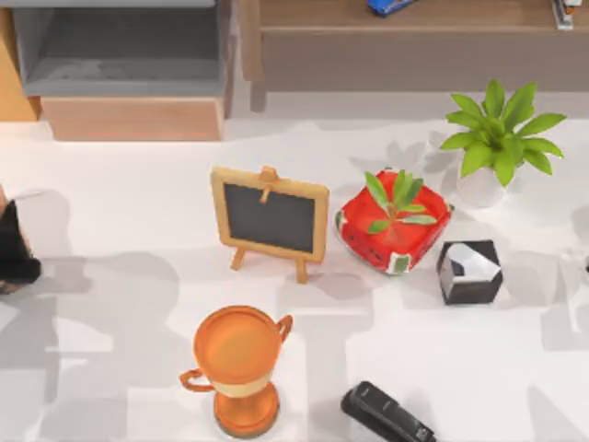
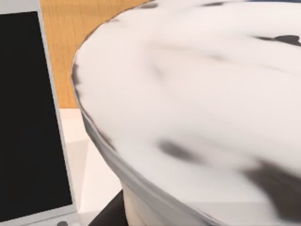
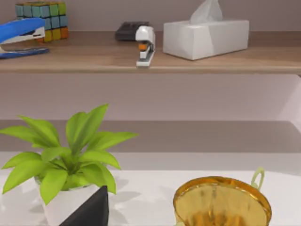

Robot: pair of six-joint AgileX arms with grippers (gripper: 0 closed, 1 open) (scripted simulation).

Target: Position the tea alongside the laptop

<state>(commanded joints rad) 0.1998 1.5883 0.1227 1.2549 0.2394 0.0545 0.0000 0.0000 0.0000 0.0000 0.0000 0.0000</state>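
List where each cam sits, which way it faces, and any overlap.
Top view: overhead, looking down on the table, chalkboard easel and trophy cup; left arm at the left edge.
Left wrist view: close against the tea, laptop beside it.
Right wrist view: low, facing the back shelf and tissue box.
Shared: the potted plant, top and right wrist.

White desk: small chalkboard easel at centre, red planter just right of it, dark faceted cube beside that. Potted green plant far right; orange trophy cup near front, black stapler to its right. Dark arm part at left edge.
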